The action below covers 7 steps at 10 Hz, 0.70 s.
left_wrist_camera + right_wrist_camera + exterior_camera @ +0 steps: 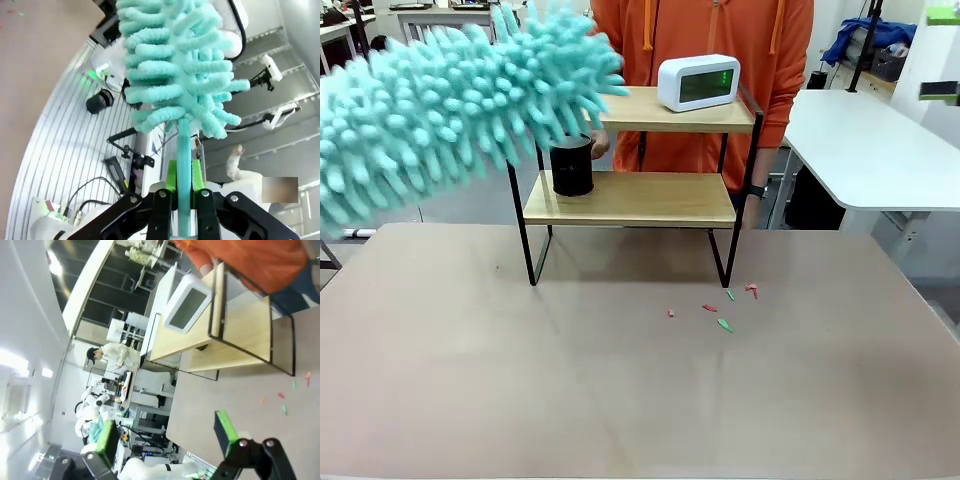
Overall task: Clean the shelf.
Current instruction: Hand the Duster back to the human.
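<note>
Shelf [630, 198]: far middle of the counter [620, 400], right in front of the person [700, 30]; four feet down, both boards level.
Top board: white clock [698, 82] toward the right end.
Lower board: black cup [572, 165] at the left end.
Duster [440, 110]: big teal fluffy head in the air at the left, tip overlapping the top board's left corner; touching or not, can't tell.
Left gripper [184, 175]: jaws pinched tight on the thin teal handle, just below the head.
Right gripper [166, 432]: jaws spread wide, nothing in them.
Scraps [720, 310]: coloured bits on the counter by the front right leg.
Handling: looks light and stiff on a thin frame, so a hard push could skid or tip it; the soft head calls for gentle sweeps.
Hold point: to steady it, take a black upright, clear of clock and cup.
</note>
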Each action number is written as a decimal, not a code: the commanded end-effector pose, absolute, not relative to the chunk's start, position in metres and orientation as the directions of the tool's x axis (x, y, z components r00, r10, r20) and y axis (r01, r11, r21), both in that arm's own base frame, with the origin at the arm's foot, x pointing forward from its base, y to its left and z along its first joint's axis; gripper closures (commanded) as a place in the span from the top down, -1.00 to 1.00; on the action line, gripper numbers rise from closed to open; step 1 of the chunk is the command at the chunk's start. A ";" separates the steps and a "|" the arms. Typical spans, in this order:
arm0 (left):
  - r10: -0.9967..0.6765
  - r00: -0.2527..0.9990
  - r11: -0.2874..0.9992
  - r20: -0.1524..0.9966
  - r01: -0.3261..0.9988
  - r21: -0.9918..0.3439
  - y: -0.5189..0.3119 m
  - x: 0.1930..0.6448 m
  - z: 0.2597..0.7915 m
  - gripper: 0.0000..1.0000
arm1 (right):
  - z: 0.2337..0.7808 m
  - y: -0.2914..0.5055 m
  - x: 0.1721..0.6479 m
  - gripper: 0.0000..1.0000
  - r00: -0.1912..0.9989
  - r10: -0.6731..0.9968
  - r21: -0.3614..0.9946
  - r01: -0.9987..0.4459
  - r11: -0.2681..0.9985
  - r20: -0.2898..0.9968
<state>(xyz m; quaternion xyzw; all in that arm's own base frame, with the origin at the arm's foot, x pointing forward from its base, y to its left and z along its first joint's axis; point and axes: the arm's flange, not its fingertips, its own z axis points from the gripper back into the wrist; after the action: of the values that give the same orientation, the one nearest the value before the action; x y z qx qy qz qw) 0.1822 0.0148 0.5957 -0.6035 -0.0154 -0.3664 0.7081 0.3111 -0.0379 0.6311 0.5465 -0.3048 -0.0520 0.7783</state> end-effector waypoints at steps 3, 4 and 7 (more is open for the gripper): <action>-0.754 0.557 -0.071 0.349 0.458 -0.886 -0.059 0.212 0.585 -0.74 | 0.643 0.018 0.333 1.00 0.868 -0.231 0.863 -0.337 0.376 0.440; -0.796 0.507 -0.095 0.331 0.434 -0.896 -0.081 0.230 0.585 -0.74 | 0.642 0.045 0.345 1.00 0.881 -0.176 0.872 -0.372 0.318 0.439; -0.856 0.441 -0.104 0.271 0.366 -0.925 -0.138 0.252 0.569 -0.74 | 0.616 0.114 0.346 1.00 0.937 0.036 0.916 -0.348 0.197 0.348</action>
<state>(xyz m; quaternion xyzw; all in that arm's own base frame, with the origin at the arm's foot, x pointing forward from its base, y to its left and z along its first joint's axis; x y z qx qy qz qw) 0.2383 -0.1437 0.5595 -0.5625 0.2137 -0.4740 0.6428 0.3399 0.1080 0.6196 0.6049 -0.1537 0.1008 0.7748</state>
